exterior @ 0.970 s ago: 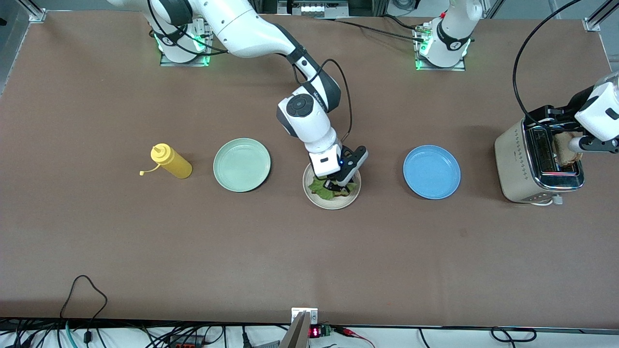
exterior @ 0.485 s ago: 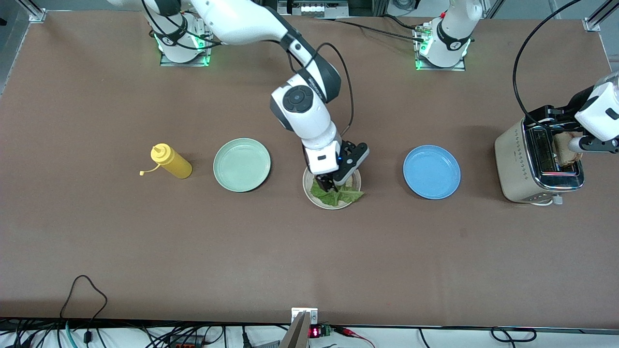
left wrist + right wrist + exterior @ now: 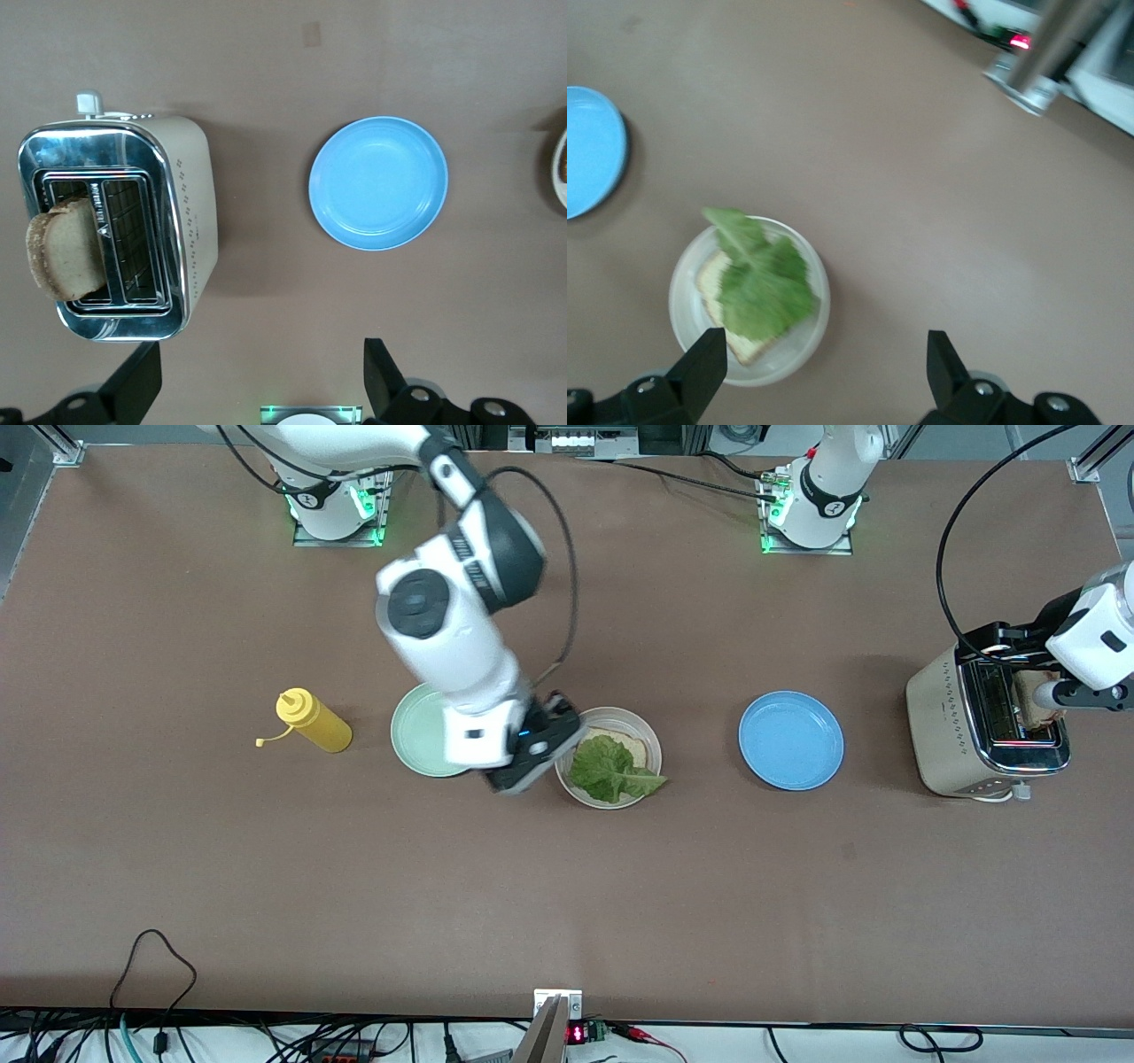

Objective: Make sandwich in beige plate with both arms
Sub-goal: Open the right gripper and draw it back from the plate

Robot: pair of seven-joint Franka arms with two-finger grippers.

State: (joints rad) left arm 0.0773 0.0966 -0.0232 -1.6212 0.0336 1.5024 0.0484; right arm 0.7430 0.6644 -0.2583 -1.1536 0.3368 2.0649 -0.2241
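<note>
Front view, item by item: my right gripper (image 3: 523, 766) hangs in the air over the strip of table between the mint green plate (image 3: 423, 731) and the beige plate (image 3: 651, 737), fingers spread and holding nothing; the right wrist view shows both fingertips (image 3: 709, 359) apart with the beige plate, bread and lettuce on it, between and just beyond them. Beige plate, at the middle of the bench: carries one slice of bread (image 3: 631, 747) with a crinkly green lettuce leaf (image 3: 609, 771) lying on it, the leaf's tip reaching past the rim toward the blue plate (image 3: 790, 740). Blue plate: bare, between the beige plate and the toaster (image 3: 961, 726). Toaster: near the bench edge at my left arm's end, a second slice of bread (image 3: 64, 250) standing tilted in one slot, the other slot showing only its wire grid. My left gripper (image 3: 261, 376) is up over the toaster, fingers wide apart and grasping nothing in the left wrist view; the slice is not between them. Yellow squeeze bottle (image 3: 312, 720): standing upright beside the mint green plate, toward my right arm's end of the bench.
</note>
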